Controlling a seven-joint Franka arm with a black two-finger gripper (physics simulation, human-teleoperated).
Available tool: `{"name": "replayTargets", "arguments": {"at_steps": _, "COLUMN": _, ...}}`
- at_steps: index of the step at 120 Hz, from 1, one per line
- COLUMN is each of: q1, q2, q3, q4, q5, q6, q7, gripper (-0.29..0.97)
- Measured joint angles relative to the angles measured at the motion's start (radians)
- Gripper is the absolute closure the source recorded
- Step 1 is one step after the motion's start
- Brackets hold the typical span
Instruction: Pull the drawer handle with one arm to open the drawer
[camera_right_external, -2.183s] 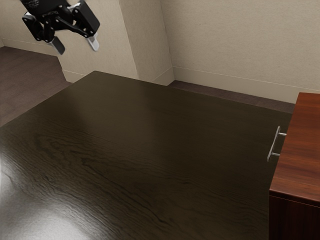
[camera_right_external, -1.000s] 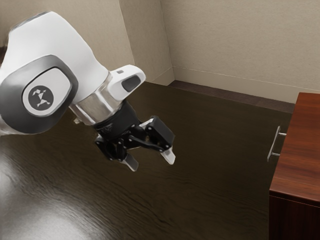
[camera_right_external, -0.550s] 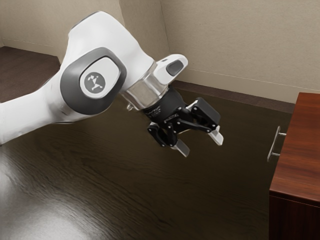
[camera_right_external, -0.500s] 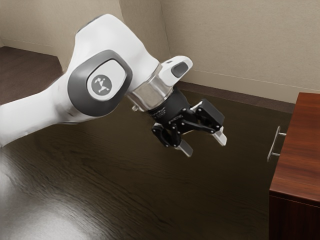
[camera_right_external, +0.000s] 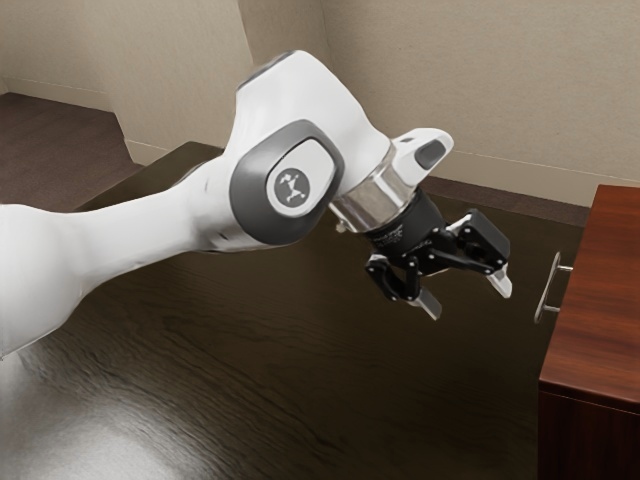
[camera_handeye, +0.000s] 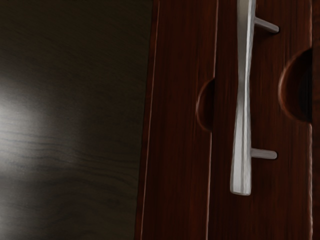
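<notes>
Black two-finger gripper, fingers spread and empty, over dark wooden table; slim silver bar handle of reddish-brown wooden drawer near, untouched, toward exterior view's right, long axis along cabinet edge.

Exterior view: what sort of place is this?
Probably a plain furnished room, such as a home or an office: a dark wooden table, a reddish wooden cabinet with a metal handle, and bare beige walls.
</notes>
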Motion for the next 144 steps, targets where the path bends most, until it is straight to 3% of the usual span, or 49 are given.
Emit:
{"name": "replayTargets", "arguments": {"at_steps": 27, "q1": 0.008, "q2": 0.017, "q3": 0.016, "q4": 0.015, "q5": -0.003, "q6": 0.005, "q7": -0.012, "gripper": 0.00}}
{"name": "replayTargets", "arguments": {"at_steps": 56, "q1": 0.005, "q2": 0.174, "q3": 0.047, "q4": 0.198, "q5": -0.005, "q6": 0.003, "q7": -0.018, "gripper": 0.00}}
{"name": "replayTargets", "arguments": {"at_steps": 91, "q1": -0.045, "q2": 0.226, "q3": 0.056, "q4": 0.207, "q5": -0.010, "q6": 0.004, "q7": -0.025, "gripper": 0.00}}
{"name": "replayTargets", "arguments": {"at_steps": 144, "q1": -0.049, "q2": 0.270, "q3": 0.059, "q4": 0.244, "q5": -0.019, "q6": 0.033, "q7": -0.029, "gripper": 0.00}}
